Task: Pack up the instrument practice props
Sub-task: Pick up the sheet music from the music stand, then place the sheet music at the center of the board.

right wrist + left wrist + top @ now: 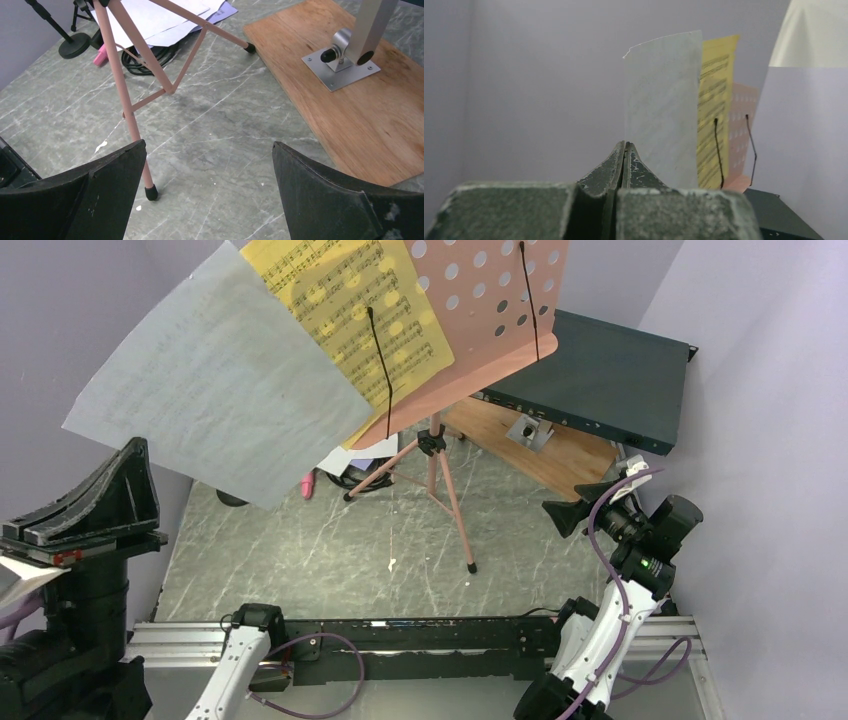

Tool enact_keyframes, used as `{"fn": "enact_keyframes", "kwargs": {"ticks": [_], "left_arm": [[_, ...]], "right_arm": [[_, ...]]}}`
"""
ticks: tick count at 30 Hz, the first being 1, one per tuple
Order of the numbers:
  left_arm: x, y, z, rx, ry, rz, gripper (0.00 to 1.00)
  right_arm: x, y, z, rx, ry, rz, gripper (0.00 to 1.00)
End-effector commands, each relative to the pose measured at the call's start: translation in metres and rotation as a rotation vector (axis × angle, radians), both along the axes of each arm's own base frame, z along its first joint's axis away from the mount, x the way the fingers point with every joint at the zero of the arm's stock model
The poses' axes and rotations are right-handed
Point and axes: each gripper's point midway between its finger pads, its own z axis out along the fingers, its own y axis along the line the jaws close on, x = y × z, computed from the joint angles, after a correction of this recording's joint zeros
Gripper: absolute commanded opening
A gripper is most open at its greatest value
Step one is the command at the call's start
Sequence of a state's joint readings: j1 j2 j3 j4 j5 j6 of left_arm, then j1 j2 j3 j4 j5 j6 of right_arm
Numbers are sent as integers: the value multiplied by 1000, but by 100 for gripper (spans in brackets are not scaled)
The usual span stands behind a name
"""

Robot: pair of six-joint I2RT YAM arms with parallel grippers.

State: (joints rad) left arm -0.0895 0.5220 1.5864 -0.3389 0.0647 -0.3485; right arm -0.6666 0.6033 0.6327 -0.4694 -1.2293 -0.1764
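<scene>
The white sheet-music page (215,375) is up in the air, its edge pinched in the closed left gripper (625,146). The yellow page (350,310) rests on the pink music desk (490,300), whose tripod legs (440,490) stand mid-table (300,560). The right gripper (209,145) hangs wide open and empty near one tripod foot. A half-hidden pink object (307,483) behind may be a microphone.

Soft even light, faint shadows on the table (235,150), left claw (625,150) slightly blurred up close.
</scene>
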Motion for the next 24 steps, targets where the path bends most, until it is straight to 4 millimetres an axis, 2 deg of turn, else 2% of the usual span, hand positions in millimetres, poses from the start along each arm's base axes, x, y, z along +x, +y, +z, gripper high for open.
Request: {"fn": "enact_keyframes", "kwargs": {"ticks": [1,9,12,20,24], "left_arm": [[22,25,-33,-11,105,145,0],[91,26,-102,34,327,195,0],[111,28,-120,55,386,228,0],[138,38,-146,70,446,307,0],[158,32,-158,90,475,295,0]], "right_arm": [[4,-3,2,-32,-25,1,100],[4,-4,1,-33,-23,-3,100],[4,-4,1,-35,-23,-5,100],[4,-3,1,-36,-24,-1,99],[4,-3,1,-34,-23,0,99]]}}
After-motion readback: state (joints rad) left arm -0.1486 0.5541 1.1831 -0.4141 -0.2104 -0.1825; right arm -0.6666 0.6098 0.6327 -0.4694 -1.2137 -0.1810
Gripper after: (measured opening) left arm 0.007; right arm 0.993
